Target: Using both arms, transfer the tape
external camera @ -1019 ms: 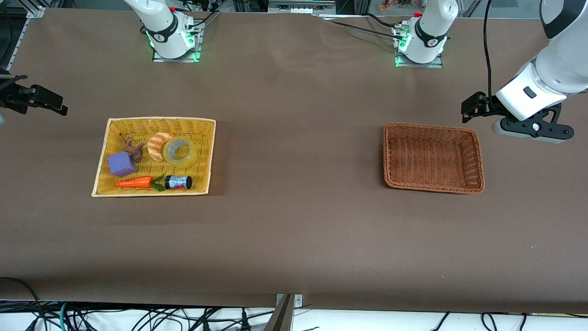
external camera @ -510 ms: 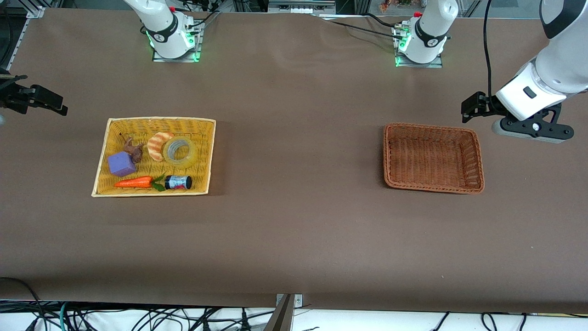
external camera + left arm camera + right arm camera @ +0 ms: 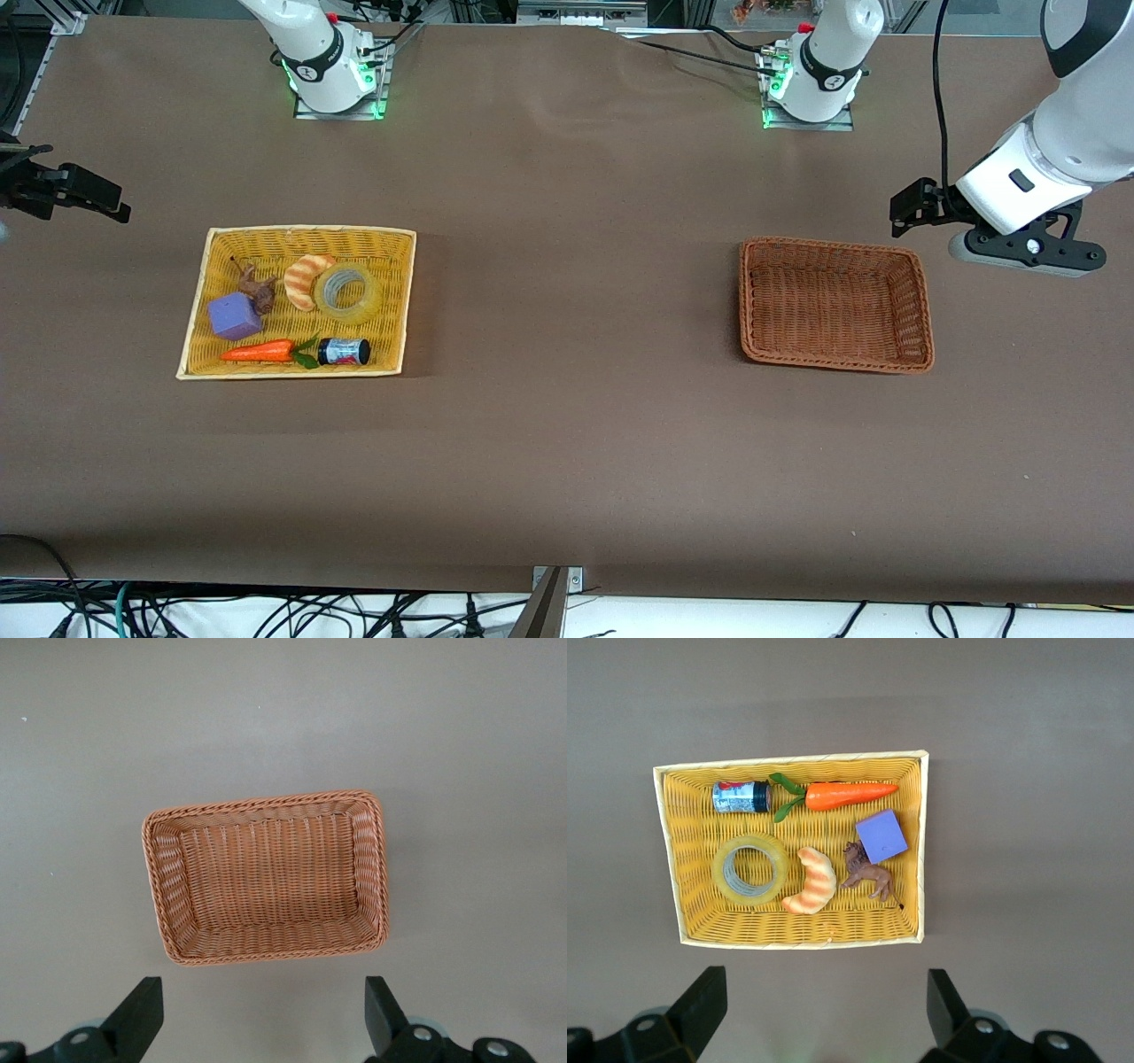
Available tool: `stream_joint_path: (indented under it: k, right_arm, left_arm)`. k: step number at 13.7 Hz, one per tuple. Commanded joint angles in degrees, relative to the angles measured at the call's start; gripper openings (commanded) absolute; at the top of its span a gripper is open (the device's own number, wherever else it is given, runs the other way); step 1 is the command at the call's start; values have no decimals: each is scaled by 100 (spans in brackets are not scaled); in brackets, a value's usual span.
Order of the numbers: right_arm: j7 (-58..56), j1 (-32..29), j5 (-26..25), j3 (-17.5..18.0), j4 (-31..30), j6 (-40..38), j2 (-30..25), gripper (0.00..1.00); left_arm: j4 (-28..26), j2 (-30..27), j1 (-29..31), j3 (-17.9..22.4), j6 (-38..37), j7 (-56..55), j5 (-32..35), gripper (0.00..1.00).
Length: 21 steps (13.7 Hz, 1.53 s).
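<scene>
The tape (image 3: 347, 292) is a translucent yellowish ring lying flat in the yellow basket (image 3: 301, 232) toward the right arm's end of the table, beside the striped croissant toy (image 3: 306, 279). In the right wrist view the tape (image 3: 750, 871) shows from above in the yellow basket (image 3: 793, 762). My right gripper (image 3: 824, 1005) hangs high over bare table beside that basket, open, with nothing between its fingers. My left gripper (image 3: 263, 1010) is open and empty too. It hangs over the table beside the brown basket (image 3: 266, 802). Its hand (image 3: 1028, 251) shows at the left arm's end.
The yellow basket also holds a purple cube (image 3: 235, 316), a brown toy animal (image 3: 257, 288), a carrot (image 3: 261, 352) and a small dark jar (image 3: 344, 352). The brown wicker basket (image 3: 833, 244) has nothing in it. Brown tabletop lies between the two baskets.
</scene>
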Motion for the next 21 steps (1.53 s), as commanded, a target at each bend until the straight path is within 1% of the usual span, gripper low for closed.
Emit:
stream_joint_path:
  k: [1,5,6,8,11,12,13,14,16,17,18,19,21]
  right_arm:
    - [-8,-90,-43,95,105,-72,43,100]
    - [-35,-82,18,86,97,-81,52,100]
    - [-18,-73,0,104,62,-90,130,100]
    - [-79,-72,-9,104,87,-133,463,100]
    - [-61,-73,27,104,35,-204,657,100]
    - [-35,-64,27,113,26,-291,867,100]
    - [-35,-46,53,121,35,-414,1191,100]
    - [-18,-3,140,139,44,-450,1369,100]
    - [61,190,290,192,-17,-83,1650,100]
    - [70,330,299,192,-227,232,1704,100]
    - [97,497,299,192,-603,740,1670,100]
    - [445,586,299,209,-1024,1241,1626,100]
    - [1210,613,299,576,-1746,2103,1608,100]
  left_arm:
    - [3,-11,26,-3,-68,1,139,100]
    - [-50,-28,87,24,-42,62,95,100]
    - [-85,-28,87,33,-16,63,95,100]
    - [-173,-37,131,33,63,71,95,100]
    - [-313,-55,140,111,282,254,95,100]
    - [-383,-72,140,173,396,439,78,100]
    - [-445,-124,140,191,432,467,78,100]
    - [-445,-125,140,191,433,467,78,100]
    - [-437,-125,140,191,433,467,78,100]
    - [-445,-125,140,191,424,467,86,100]
    - [-437,-125,140,191,424,467,78,100]
    - [-437,-116,149,191,424,467,78,100]
    - [-437,-116,149,191,424,467,78,100]
